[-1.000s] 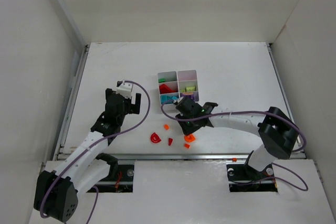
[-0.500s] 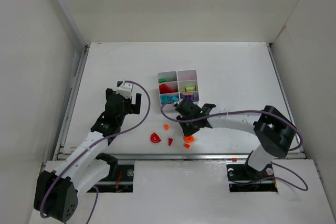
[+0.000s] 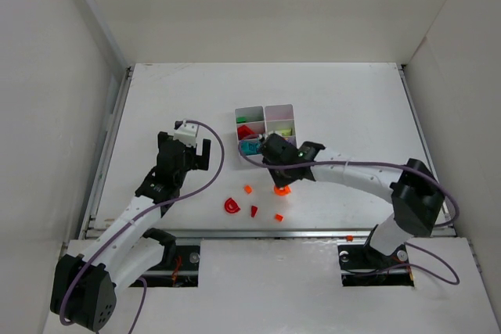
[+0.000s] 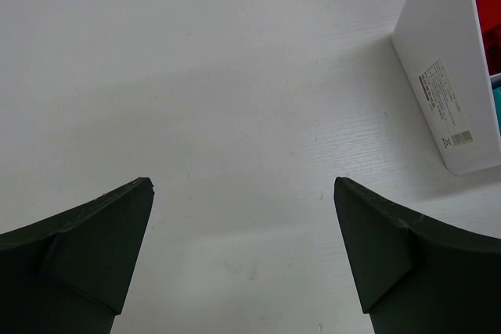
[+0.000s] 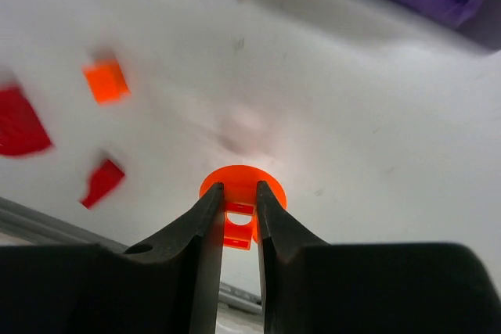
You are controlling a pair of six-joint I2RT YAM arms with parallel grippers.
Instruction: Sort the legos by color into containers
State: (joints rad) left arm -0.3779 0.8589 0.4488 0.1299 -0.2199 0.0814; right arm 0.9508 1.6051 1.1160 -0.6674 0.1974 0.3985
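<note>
Tiny unreadable label (image 4: 447, 105) on containers' (image 4: 437, 37) side

The right end effector (image 5: 238, 195) has closed on the round orange plastic lego piece (image 5: 242, 179) and carried it away from the near edge of the bench (image 3: 352, 107).

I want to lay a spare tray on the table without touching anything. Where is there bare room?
Bare: the table beyond the white organiser, and the stretch right of it. Crowded: on its near side, where red and orange legos lie and the right gripper holds an orange round piece.
</note>
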